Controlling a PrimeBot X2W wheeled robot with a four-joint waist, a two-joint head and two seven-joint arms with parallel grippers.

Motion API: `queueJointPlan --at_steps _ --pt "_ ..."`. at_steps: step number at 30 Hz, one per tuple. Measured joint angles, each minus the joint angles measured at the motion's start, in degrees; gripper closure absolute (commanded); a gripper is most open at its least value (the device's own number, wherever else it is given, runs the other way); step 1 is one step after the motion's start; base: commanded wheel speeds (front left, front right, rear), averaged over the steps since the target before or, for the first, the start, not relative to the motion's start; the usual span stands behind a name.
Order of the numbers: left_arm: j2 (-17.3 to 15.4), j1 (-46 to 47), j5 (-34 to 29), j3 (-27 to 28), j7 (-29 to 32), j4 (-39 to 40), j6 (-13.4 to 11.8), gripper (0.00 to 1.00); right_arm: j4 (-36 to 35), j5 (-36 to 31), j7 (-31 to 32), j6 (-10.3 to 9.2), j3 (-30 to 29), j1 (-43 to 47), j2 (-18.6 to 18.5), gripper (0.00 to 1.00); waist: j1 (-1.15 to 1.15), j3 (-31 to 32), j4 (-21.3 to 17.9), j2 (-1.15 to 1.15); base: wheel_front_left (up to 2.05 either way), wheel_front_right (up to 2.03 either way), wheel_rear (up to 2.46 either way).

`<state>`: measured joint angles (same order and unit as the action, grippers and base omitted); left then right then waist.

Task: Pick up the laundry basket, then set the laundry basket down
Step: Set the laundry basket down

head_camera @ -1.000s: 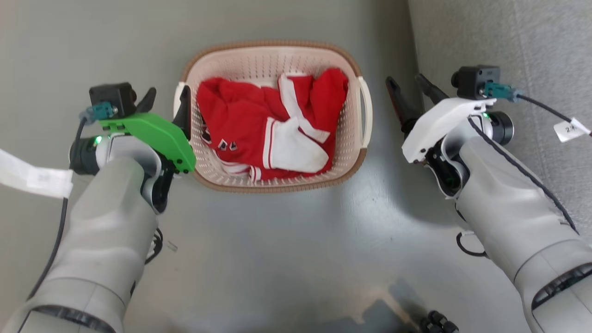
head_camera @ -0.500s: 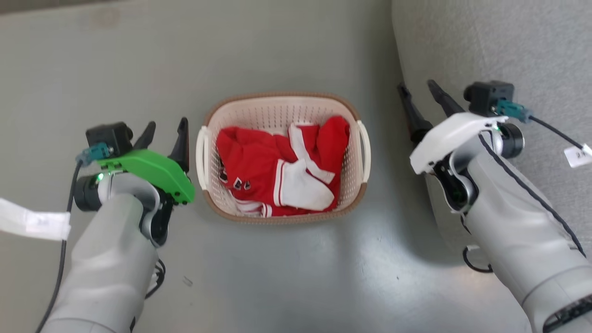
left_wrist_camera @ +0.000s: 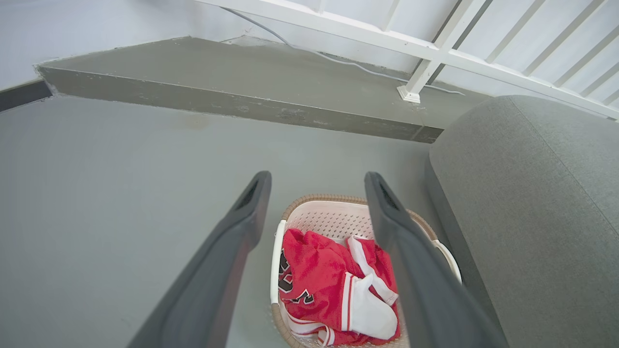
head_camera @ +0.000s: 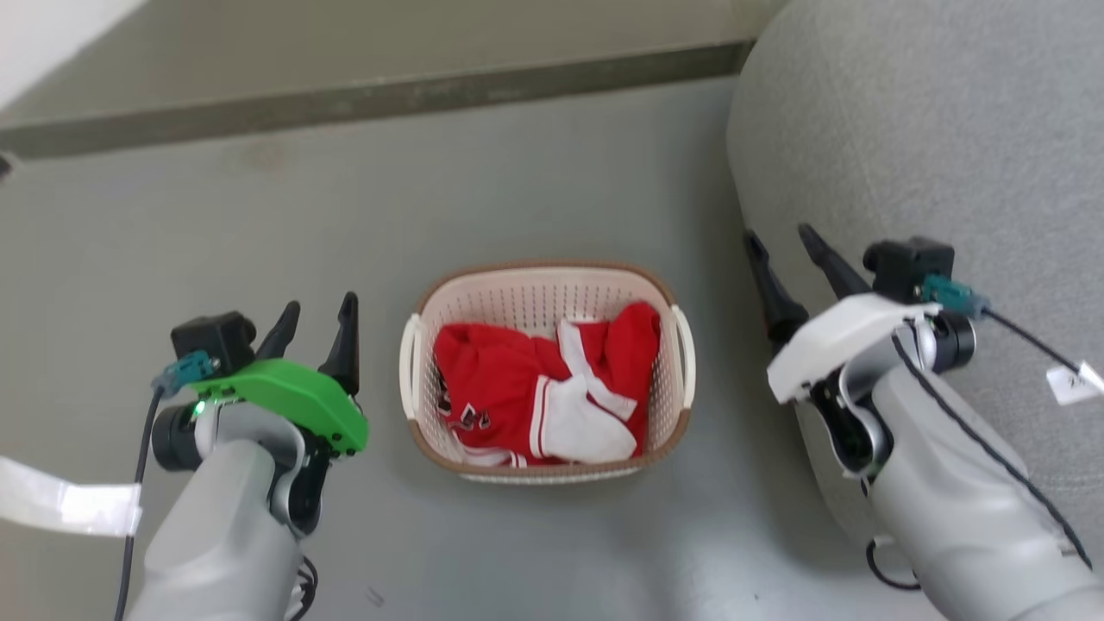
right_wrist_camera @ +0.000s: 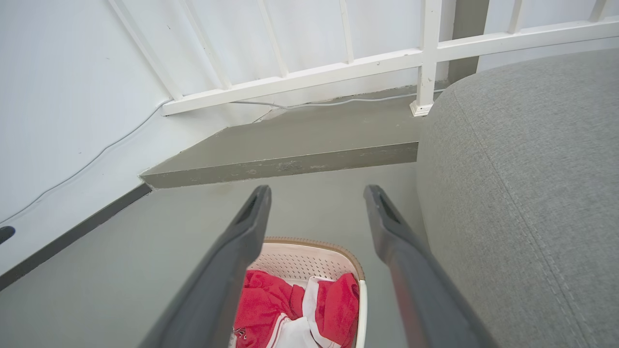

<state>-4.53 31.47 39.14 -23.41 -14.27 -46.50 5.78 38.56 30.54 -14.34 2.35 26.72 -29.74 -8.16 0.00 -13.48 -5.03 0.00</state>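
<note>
You've got the laundry basket (head_camera: 539, 297) sitting on the floor (head_camera: 259, 216), red garment (head_camera: 500, 388) inside. The left gripper (head_camera: 321, 304) is just beside its left handle, the right gripper (head_camera: 778, 233) off its right side by the grey sofa (head_camera: 906, 129). Both jaws spread, gripping nothing.

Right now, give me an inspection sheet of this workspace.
Surface: smooth grey floor.
Job's things: laundry basket standing on the floor, red and white garment inside.
Clutter: nothing seen.
End effectors: left end effector open, left of the basket, holding nothing; right end effector open, right of it, holding nothing.
Cables: black left wrist cable, black right wrist cable, white cable along the wall.
Surroundings: grey sofa on the right, raised step, white railing.
</note>
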Motion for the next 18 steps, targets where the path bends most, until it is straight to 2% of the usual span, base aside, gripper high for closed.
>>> queueJointPlan --at_steps 6,18 --pt "0.0 -3.3 -2.1 1.8 0.0 4.6 -0.3 0.0 -2.9 -2.1 0.0 -0.97 -1.2 4.7 0.0 0.0 0.0 4.3 0.2 0.0 0.0 0.0 0.0" --pt "0.5 -10.7 -6.6 6.0 0.0 14.8 -2.8 0.0 -10.9 -6.2 0.0 -2.45 -4.3 11.4 0.0 0.0 0.0 10.1 0.6 0.0 0.0 0.0 0.0"
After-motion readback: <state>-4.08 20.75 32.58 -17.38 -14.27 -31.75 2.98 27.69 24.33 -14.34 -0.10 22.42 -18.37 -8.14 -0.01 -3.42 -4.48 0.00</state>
